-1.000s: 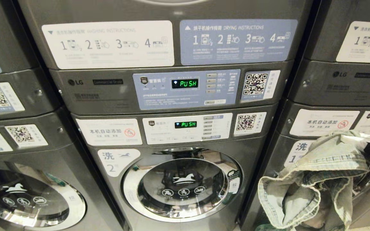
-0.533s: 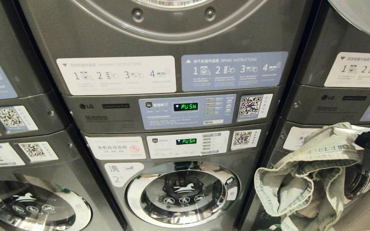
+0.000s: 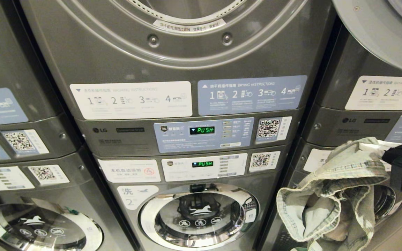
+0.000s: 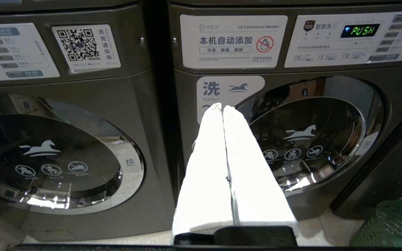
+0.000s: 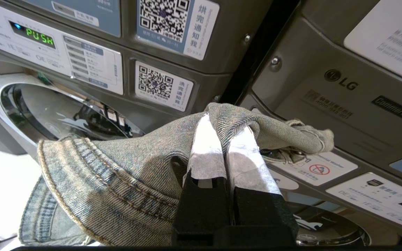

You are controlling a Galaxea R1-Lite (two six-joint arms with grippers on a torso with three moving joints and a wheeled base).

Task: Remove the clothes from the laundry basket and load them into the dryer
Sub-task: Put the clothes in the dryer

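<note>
Two grippers are showing. Right gripper [image 5: 223, 134] is clamping a fold of the denim garment [image 3: 337, 195], which is hanging at four o'clock in the head view, in front of the right-hand machine stack [image 3: 368, 125]. Left gripper [image 4: 223, 107], fingers pressed together and empty, is pointing at the washer door [image 4: 309, 139]. Dryer opening [image 3: 187, 14] is sitting at twelve o'clock.

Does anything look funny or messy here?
Just one thing: a crumpled pair of jeans hangs in the air in front of the machines at the right, pinched in the right gripper. The washer doors are shut and nothing looks spilled or broken.
</note>
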